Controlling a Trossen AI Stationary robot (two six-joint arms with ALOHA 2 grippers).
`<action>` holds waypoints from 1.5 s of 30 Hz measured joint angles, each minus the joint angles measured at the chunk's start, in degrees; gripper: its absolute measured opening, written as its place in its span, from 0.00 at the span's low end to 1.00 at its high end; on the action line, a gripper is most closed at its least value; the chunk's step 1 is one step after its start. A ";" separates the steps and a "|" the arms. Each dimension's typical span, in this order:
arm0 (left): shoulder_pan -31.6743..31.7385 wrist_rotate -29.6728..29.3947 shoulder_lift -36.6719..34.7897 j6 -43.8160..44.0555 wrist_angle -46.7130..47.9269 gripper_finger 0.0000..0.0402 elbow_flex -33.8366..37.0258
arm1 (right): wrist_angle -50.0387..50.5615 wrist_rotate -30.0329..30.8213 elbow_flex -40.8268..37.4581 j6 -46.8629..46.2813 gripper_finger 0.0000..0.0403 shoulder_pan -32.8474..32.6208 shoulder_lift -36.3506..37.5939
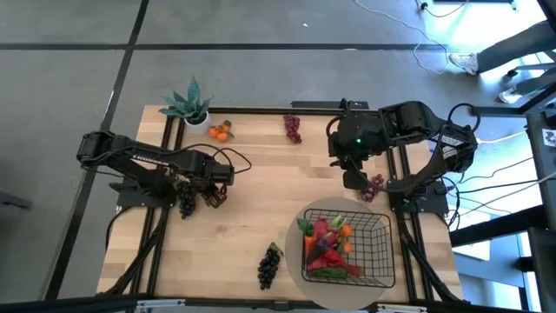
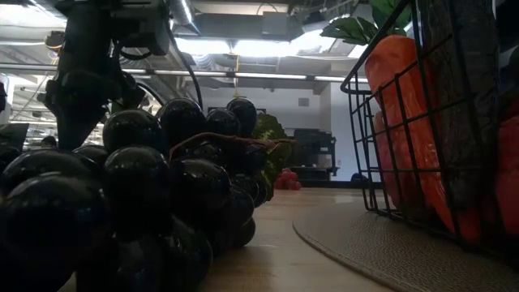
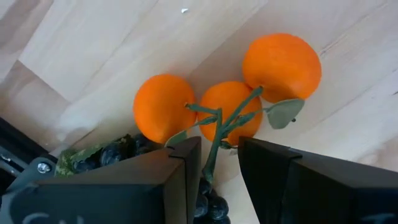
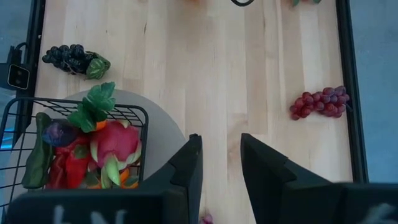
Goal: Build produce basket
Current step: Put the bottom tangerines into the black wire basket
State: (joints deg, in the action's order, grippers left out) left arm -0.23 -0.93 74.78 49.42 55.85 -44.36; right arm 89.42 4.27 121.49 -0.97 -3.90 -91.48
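Tangerine stem (image 3: 214, 146) between left gripper (image 3: 219, 163) fingers

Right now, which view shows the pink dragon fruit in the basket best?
Right wrist view: the dragon fruit lies plainly in the basket. High view shows only small reddish produce there; low and left wrist views show nothing recognisable of it.

Bright overhead light; the low view's foreground seems blurred.
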 joint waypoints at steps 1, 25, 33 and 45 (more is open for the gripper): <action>0.00 -0.02 0.00 0.01 -0.05 0.23 0.00 | -0.01 0.00 0.00 0.00 0.24 0.00 0.01; -0.74 -0.96 0.00 -2.85 -1.55 0.00 -8.48 | 0.69 -2.85 0.00 0.02 0.24 0.00 0.72; -4.46 -5.81 0.00 -11.25 0.28 0.00 -26.26 | 0.62 -5.01 0.02 -0.34 0.24 -0.11 2.88; -11.65 -18.61 3.97 -23.59 -6.92 0.00 -41.86 | -0.14 -5.53 0.04 -4.71 0.24 -4.08 4.29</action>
State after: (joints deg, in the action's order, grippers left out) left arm -11.88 -19.54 78.75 25.82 48.93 -86.22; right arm 89.28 -1.26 121.54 -5.68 -7.98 -87.19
